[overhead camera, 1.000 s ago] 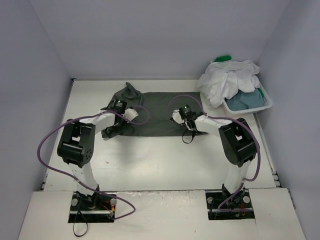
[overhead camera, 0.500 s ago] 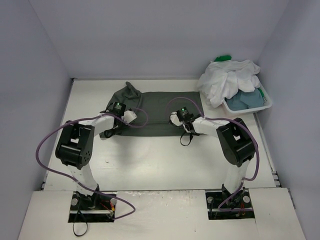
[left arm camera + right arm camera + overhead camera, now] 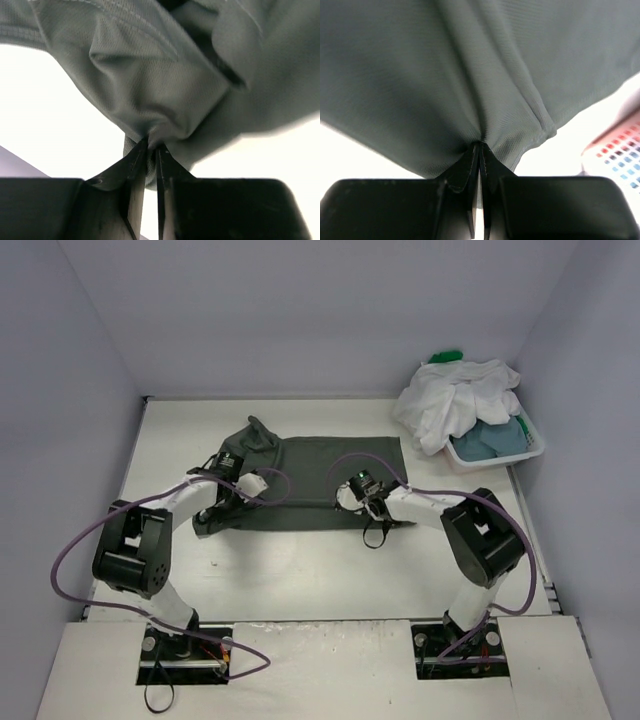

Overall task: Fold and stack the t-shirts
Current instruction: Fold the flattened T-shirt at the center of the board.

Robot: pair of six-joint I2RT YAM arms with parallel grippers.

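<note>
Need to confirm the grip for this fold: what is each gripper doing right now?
Left gripper: closed, pinching the dark grey t-shirt.
Right gripper: closed, pinching the same shirt.

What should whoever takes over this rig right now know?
Left tool: shut on the dark grey t-shirt, near its left end.
Right tool: shut on the same shirt's near edge.
That shirt lies on the table.
White t-shirt, blue-grey t-shirt and green t-shirt sit heaped in the basket.
Done: nothing stacked.
Left: fold this one, then fold and stack the other three.
</note>
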